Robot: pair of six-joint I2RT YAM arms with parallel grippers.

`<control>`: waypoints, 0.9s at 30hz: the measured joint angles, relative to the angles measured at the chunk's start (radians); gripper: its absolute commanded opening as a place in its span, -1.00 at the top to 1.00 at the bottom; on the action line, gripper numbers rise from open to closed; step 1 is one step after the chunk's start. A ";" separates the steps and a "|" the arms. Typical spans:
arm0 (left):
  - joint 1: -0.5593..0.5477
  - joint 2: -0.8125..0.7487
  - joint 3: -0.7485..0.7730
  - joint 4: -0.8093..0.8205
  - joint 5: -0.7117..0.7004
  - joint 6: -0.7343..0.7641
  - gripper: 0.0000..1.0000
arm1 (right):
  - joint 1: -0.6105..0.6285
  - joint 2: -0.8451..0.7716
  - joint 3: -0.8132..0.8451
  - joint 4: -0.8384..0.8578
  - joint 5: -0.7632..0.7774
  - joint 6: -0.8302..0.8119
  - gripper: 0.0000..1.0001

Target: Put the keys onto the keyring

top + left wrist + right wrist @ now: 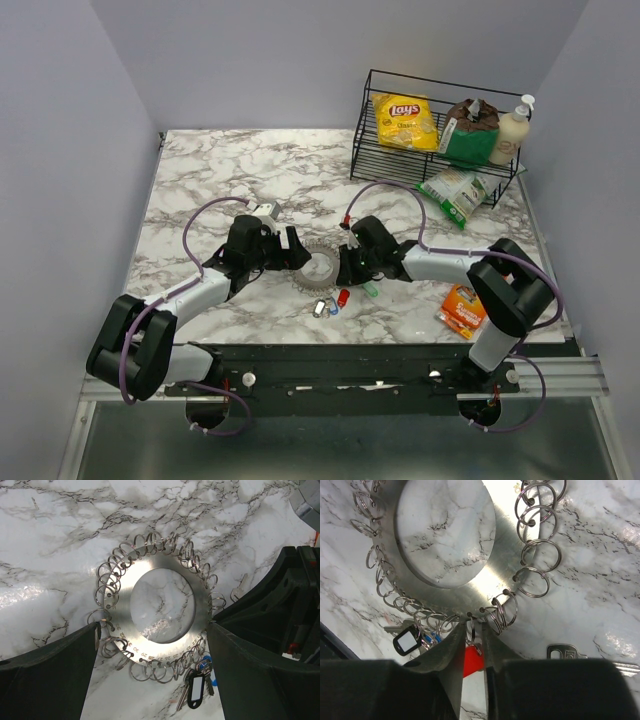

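On the marble table point(220, 170) the left arm point(190, 295) reaches from its base at the near left, elbow bent, forward and right. The left gripper point(298, 252) is spread wide and holds nothing. In its wrist view the fingers point(45, 680) stand either side of the one keyring point(322, 270), which lies flat at mid-table between the two grippers. Many small split rings point(107, 587) hang all round its rim, too crowded to count. Just nearer than the ring lie four small pieces: a dark tag point(319, 308) with a white window, a blue key point(333, 307), a red key point(343, 297) and, further right, a green key point(370, 290). The tag and blue key hang from rim rings. The right gripper point(350, 268) sits at the ring's near-right rim and hides that edge from above. Its jaws are drawn narrow, with one split ring at the tips and the red key's head in the gap behind. Whether they pinch either I cannot tell. The right arm point(450, 265) comes from the near right, elbow raised, and stretches left. An orange packet point(462, 308) lies beside that elbow. At the far right, well clear, stand one wire basket point(370, 110) holding a chips bag point(405, 120), a brown bag point(470, 128) and a bottle point(512, 130), with a green-white packet point(452, 192) in front of it.
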 measured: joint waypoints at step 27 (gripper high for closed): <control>0.000 -0.097 -0.069 0.142 0.124 0.005 -0.86 | 0.000 -0.153 -0.163 0.239 -0.161 -0.184 0.99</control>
